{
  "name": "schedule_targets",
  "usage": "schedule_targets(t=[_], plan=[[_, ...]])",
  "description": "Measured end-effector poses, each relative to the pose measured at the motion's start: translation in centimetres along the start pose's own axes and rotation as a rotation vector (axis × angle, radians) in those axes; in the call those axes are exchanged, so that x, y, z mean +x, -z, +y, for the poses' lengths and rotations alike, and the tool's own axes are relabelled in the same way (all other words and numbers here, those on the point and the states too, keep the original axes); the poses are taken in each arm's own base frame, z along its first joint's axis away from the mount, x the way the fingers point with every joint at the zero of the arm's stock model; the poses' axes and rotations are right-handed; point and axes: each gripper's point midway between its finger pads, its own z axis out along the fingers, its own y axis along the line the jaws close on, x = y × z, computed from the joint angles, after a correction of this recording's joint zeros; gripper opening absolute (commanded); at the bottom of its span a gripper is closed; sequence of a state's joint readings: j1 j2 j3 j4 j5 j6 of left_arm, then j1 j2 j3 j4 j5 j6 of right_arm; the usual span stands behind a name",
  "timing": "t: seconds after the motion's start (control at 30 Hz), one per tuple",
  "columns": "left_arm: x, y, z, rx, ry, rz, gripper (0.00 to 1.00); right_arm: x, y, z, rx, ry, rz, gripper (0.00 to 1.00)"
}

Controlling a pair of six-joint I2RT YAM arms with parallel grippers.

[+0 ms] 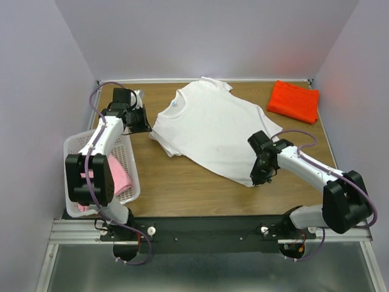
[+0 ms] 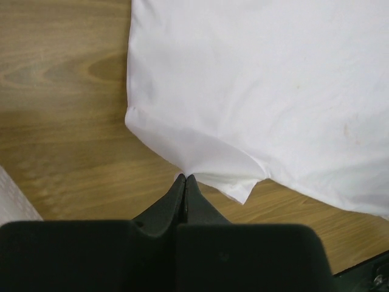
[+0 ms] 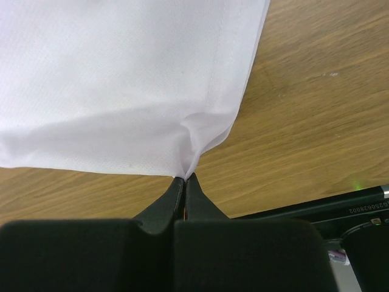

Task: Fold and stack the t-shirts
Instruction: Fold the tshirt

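The white t-shirt point(image 1: 213, 128) lies spread flat on the wooden table, collar at the far left. My left gripper point(image 1: 146, 126) is shut on the edge of its left sleeve, which shows pinched in the left wrist view point(image 2: 184, 176) with the white t-shirt point(image 2: 255, 91) beyond. My right gripper point(image 1: 260, 177) is shut on the near hem corner; the right wrist view point(image 3: 185, 176) shows the white t-shirt point(image 3: 121, 79) bunched at the jaws. The orange-red t-shirt point(image 1: 294, 100) lies folded at the back right. The pink t-shirt point(image 1: 120, 173) lies in the basket.
The white lattice basket point(image 1: 73, 146) stands at the table's left edge under the left arm. Bare wood point(image 1: 182, 182) lies between the white shirt and the near edge. Walls close the table at the back and both sides.
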State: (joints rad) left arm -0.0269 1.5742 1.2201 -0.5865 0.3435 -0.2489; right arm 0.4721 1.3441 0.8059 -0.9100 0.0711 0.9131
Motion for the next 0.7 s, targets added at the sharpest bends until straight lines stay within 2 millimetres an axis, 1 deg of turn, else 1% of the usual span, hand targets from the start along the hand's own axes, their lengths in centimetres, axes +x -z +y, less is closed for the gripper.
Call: schedule_targets(t=[0.2, 0.33, 0.43, 0.5, 0.7], plan=[[-3.4, -1.4, -2.0, 0.059, -0.011, -0.031, 0.0, -1.8, -0.2, 0.5, 0.044, 0.011, -0.026, 0.0], [-5.0, -2.2, -3.1, 0.089, -0.021, -0.047, 0.0, -3.5, -0.3, 0.2, 0.069, -0.009, -0.048, 0.0], [-5.9, -2.8, -3.9, 0.106, -0.027, -0.05, 0.0, -4.8, -0.3, -0.1, 0.083, -0.026, -0.061, 0.0], [-6.5, -3.6, -4.6, 0.12, -0.037, -0.051, 0.0, -5.7, -0.3, -0.4, 0.091, -0.037, -0.071, 0.0], [-7.5, -5.9, -6.3, 0.152, -0.052, -0.034, 0.0, -7.1, -0.2, -1.3, 0.102, -0.061, -0.083, 0.0]])
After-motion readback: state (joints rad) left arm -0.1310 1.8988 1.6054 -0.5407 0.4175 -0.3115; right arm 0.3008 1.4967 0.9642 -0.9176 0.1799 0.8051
